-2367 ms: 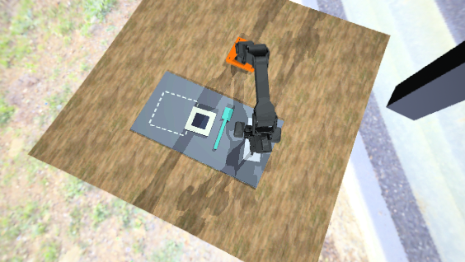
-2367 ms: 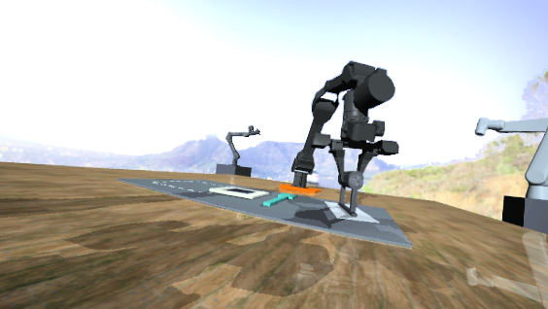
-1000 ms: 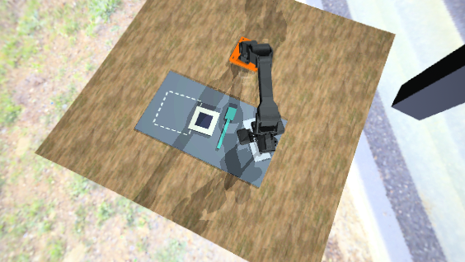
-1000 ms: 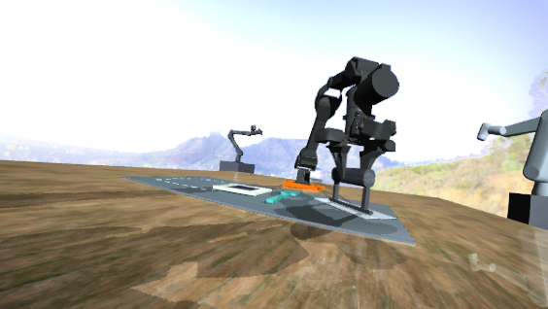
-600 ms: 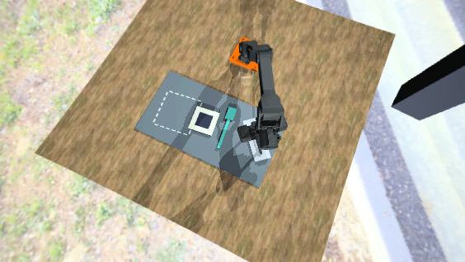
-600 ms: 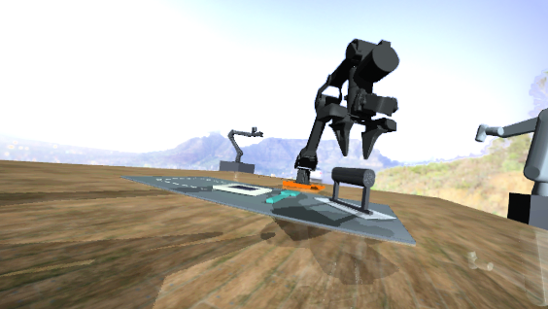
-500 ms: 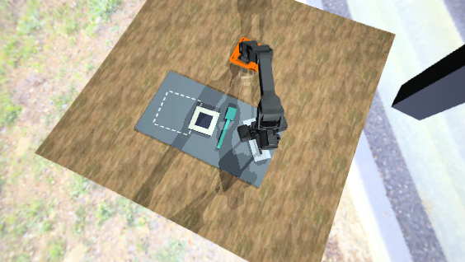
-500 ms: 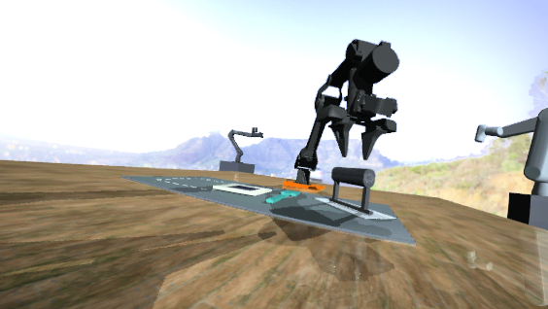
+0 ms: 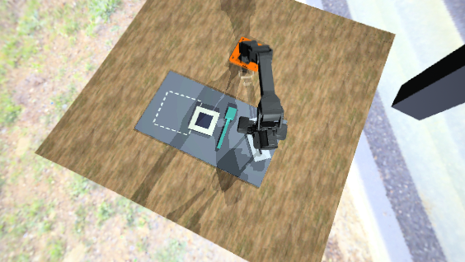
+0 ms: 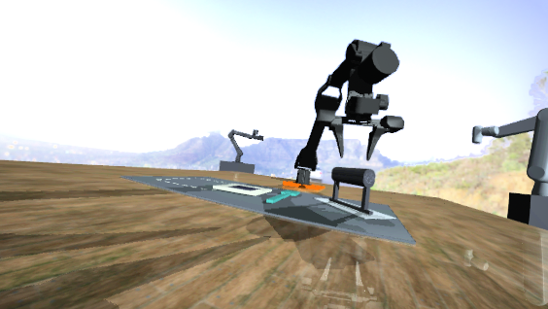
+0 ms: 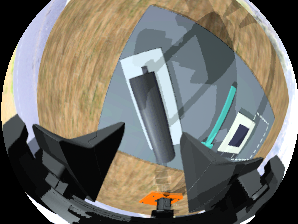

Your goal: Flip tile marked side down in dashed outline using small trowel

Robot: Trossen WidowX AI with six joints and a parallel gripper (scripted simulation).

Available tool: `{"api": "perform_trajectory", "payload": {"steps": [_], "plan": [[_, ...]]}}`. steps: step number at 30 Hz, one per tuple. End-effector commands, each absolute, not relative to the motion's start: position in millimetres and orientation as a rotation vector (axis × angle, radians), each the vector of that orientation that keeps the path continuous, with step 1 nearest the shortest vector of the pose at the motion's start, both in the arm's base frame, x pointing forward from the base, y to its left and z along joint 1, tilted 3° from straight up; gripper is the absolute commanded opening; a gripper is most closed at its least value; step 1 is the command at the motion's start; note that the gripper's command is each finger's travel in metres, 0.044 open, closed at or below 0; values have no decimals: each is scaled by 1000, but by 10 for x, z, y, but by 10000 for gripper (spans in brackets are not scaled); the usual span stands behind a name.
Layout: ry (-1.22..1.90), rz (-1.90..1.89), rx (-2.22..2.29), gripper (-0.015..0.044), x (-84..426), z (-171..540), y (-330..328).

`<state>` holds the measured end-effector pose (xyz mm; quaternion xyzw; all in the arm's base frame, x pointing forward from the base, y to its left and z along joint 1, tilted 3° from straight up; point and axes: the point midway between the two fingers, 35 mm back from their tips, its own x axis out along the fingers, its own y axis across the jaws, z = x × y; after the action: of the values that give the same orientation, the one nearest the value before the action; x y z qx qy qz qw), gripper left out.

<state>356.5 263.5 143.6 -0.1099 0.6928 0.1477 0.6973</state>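
Background's pretty busy tbh: going by the exterior frame as a clock face, there's a skinny dark spare arm on a grey box at about 10, and a chunkier pale grey arm on a dark block out at 3, with hazy mountains along the back. From the top, patchy grass sits off the surface around 9, and a big dark beam-like thing pokes in near 3.

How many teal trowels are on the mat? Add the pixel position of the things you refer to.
1. The trowel [image 9: 225, 131] [image 10: 283, 196] [image 11: 223, 116] lies on the mat [image 9: 181, 144] [image 10: 321, 219] [image 11: 112, 112], between the framed tile [image 9: 194, 120] [image 10: 220, 188] [image 11: 230, 146] and the dark bar on posts [image 10: 354, 177] [image 11: 151, 117]. I see no others, though the arm hides part of the mat from above.
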Motion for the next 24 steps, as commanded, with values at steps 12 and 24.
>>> {"api": "perform_trajectory", "payload": {"steps": [12,24], "plan": [[1577,-83,166,270,3554,1434,2625],[1544,-412,491,270,3548,1435,2617]]}}
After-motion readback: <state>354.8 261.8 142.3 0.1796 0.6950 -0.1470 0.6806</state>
